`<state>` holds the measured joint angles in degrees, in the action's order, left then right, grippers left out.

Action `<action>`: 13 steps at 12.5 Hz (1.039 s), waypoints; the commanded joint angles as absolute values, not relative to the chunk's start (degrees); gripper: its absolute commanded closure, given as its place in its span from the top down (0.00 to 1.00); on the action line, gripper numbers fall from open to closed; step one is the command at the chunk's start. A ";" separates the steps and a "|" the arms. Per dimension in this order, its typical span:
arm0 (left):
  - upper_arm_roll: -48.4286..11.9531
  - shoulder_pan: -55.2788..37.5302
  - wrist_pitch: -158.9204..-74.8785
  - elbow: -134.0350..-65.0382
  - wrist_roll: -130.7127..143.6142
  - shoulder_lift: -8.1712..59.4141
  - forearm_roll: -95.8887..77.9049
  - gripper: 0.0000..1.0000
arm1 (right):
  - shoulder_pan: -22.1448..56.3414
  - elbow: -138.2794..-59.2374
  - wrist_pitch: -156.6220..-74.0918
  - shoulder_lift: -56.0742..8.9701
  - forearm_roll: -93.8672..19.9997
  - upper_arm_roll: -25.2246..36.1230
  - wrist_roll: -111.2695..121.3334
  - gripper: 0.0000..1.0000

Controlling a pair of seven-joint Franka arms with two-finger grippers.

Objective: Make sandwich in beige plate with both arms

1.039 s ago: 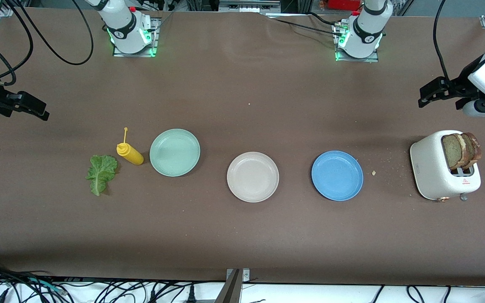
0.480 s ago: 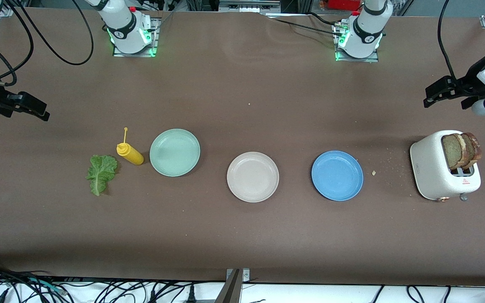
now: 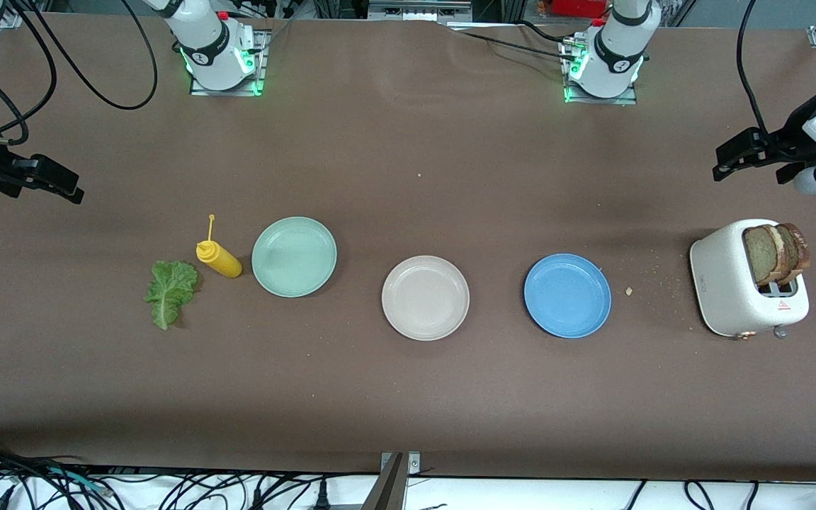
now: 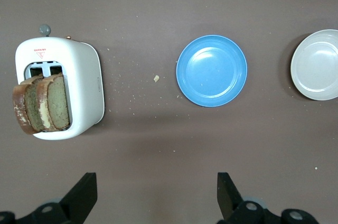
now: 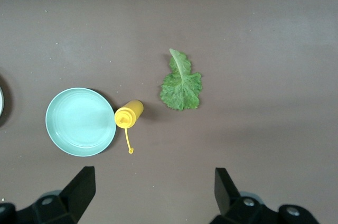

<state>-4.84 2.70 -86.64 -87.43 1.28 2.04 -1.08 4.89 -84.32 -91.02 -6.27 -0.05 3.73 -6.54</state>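
While the beige plate [image 3: 425, 297] sits bare between two other plates | both bread slices [image 3: 776, 253] stand in the toaster [image 3: 734, 287] | left gripper [image 3: 746, 153], jaws wide, should descend squarely over one slice | right gripper [image 3: 43, 180] waits, spread, above table near lettuce [image 3: 169, 290]

Brown counter [image 3: 408, 397] carries a row of things. From the right arm's end: lettuce leaf [image 3: 169, 282] lying flat, w/ yellow squeeze bottle [image 3: 219, 258] just beside it, tipped on its side; then mint-green plate [image 3: 294, 256], near the bottle. Beige plate [image 3: 425, 297] sits mid-counter, slightly nearer the front camera, apart from both neighbours. Blue plate [image 3: 567, 295] next, then scattered crumbs [image 3: 629, 290]. White toaster [image 3: 742, 285] at the left arm's end, w/ bread slices [image 3: 775, 253] sticking up from its slots.
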 commanded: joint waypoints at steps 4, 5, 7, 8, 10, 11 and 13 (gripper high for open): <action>-5.19 3.16 -85.43 -86.57 0.61 1.93 -1.93 1.00 | 5.18 -84.38 -91.32 -6.06 -0.62 3.87 -6.59 1.00; -5.19 3.16 -85.43 -86.57 0.62 1.93 -1.93 1.00 | 5.19 -84.38 -91.32 -6.06 -0.62 3.87 -6.68 1.00; -5.19 3.16 -85.43 -86.66 0.70 1.93 -1.93 1.00 | 5.19 -84.38 -91.32 -6.06 -0.62 3.87 -6.59 1.00; -5.19 3.16 -85.43 -86.92 0.70 1.93 -1.93 1.00 | 5.19 -84.38 -91.32 -6.06 -0.62 3.87 -6.68 1.00; -5.01 3.16 -85.43 -86.84 0.79 1.93 -1.93 1.00 | 5.19 -84.38 -91.32 -6.06 -0.62 3.87 -6.68 1.00; -5.18 3.16 -85.34 -87.10 0.79 1.93 -1.93 1.00 | 5.19 -84.38 -91.32 -6.06 -0.62 3.87 -6.68 1.00; -5.27 3.16 -85.34 -87.10 0.79 1.93 -1.93 1.00 | 5.19 -84.38 -91.32 -6.06 -0.62 3.87 -6.59 1.00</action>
